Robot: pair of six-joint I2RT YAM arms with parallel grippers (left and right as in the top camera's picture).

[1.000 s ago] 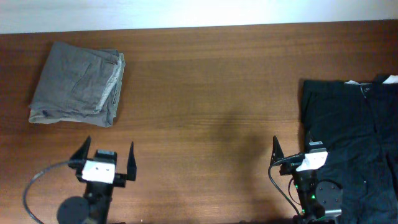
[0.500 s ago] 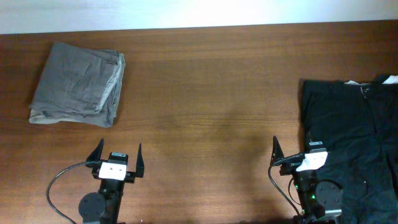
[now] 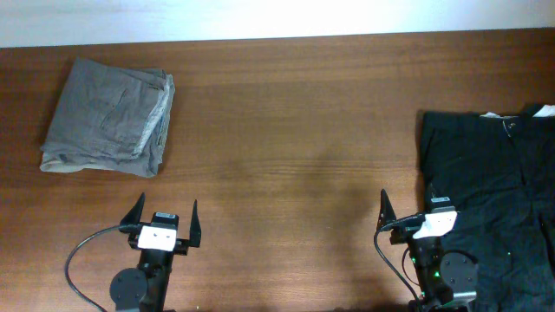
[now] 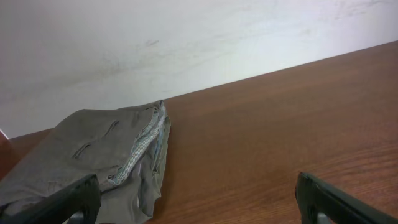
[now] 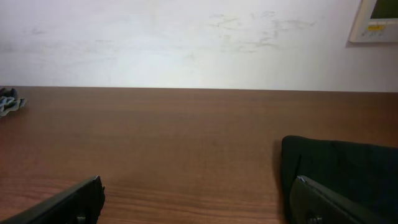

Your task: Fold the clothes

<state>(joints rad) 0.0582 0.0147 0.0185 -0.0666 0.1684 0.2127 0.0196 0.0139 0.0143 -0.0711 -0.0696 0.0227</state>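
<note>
Left gripper and right gripper both gape wide, empty. Folded, wrinkled grey cotton shorts lie ahead-left of the left one, seemingly done. The spread black fabric garment, just right of the right one, looks next: grasp its near edge.

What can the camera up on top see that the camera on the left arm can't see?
Only the overhead view shows the black garment on the right and the right gripper near it. Both views show the pale wall at the back. Both show the folded grey shorts, the wooden table and the left gripper, open and holding nothing.
</note>
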